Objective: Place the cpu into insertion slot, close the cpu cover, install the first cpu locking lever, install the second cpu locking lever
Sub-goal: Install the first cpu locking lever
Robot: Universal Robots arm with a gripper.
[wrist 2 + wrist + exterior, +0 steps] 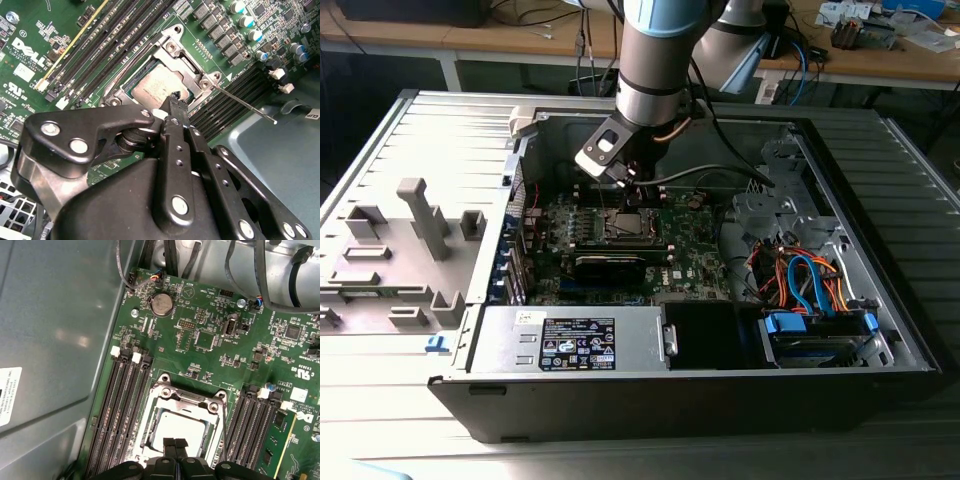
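Observation:
The cpu (155, 85) lies flat in the insertion slot (625, 226) on the green board, its silvery face (181, 427) showing in both wrist views. The cpu cover (186, 399), a silvery frame (192, 67), lies down around the chip. My gripper (175, 443) hangs just above the slot's edge with its two black fingertips (176, 100) pressed together; nothing shows between them. In the exterior view the gripper (635, 195) is low over the socket. One thin locking lever (245, 104) sticks out sideways from the socket's corner over the memory slots.
Black memory slots (122, 410) flank the socket on both sides. A coin battery (161, 304) and loose cables (260, 285) lie beyond it. The case holds a power supply (575, 340) and a drive bay with blue and orange cables (810, 285). A grey fixture (405, 250) lies outside, at the exterior view's left.

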